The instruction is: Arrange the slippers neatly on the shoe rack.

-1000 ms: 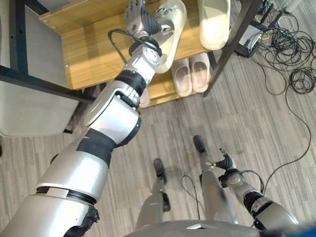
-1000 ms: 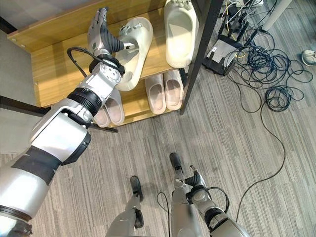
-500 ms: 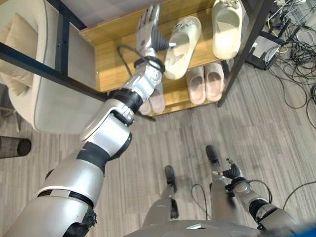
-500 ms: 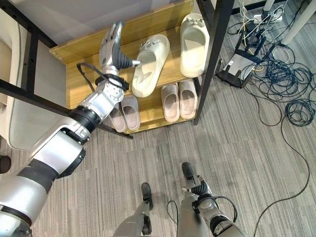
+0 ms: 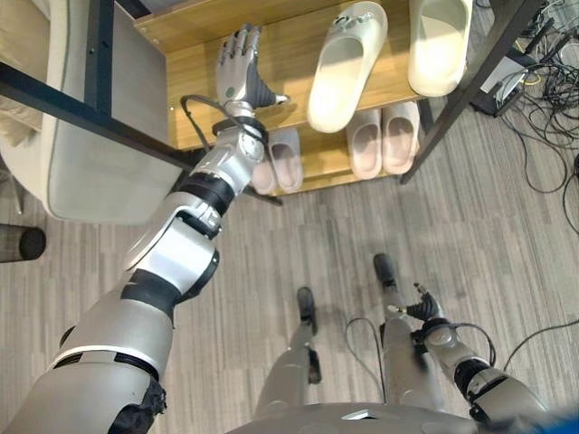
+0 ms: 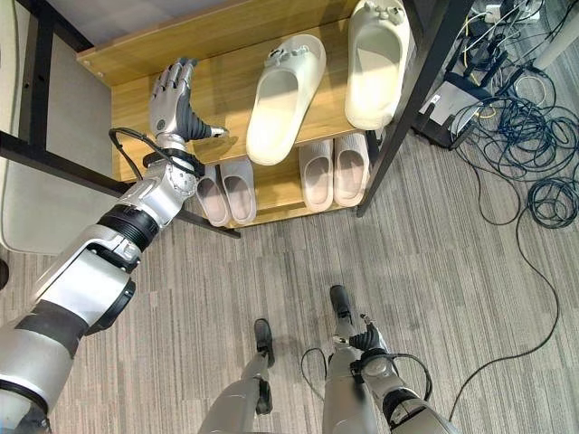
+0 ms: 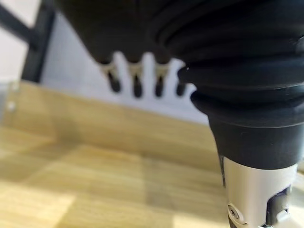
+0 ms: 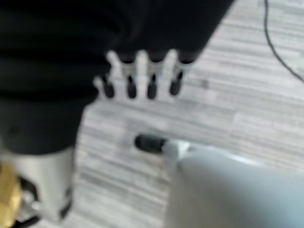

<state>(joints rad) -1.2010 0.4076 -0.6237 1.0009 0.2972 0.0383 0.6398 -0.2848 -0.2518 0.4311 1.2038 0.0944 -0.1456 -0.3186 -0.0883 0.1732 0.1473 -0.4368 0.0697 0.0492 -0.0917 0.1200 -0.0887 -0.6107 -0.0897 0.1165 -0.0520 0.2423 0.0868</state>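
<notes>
Two cream slippers lie on the wooden upper shelf point(image 5: 194, 81) of the shoe rack. One slipper point(image 5: 344, 63) lies slanted near the middle; the other slipper point(image 5: 439, 45) sits straighter by the rack's right post. My left hand point(image 5: 240, 68) hovers open over the shelf, a short way left of the slanted slipper and apart from it; its straight fingers point(image 7: 135, 78) show above bare wood. Two pale pink pairs, one pair point(image 5: 384, 149) and another pair point(image 5: 276, 167), stand on the lower shelf. My right hand point(image 5: 421, 312) hangs open low over the floor, its fingers point(image 8: 137, 80) straight.
Black metal posts point(image 5: 461, 90) frame the rack. A grey upholstered seat point(image 5: 90, 163) stands at the left, close to my left arm. Tangled cables point(image 6: 507, 117) and a black box point(image 6: 457, 95) lie on the floor right of the rack.
My left hand has drawn away to the left from the slanted cream slipper, which stays on the upper shelf. The camera has shifted too. The right hand has kept its place.
</notes>
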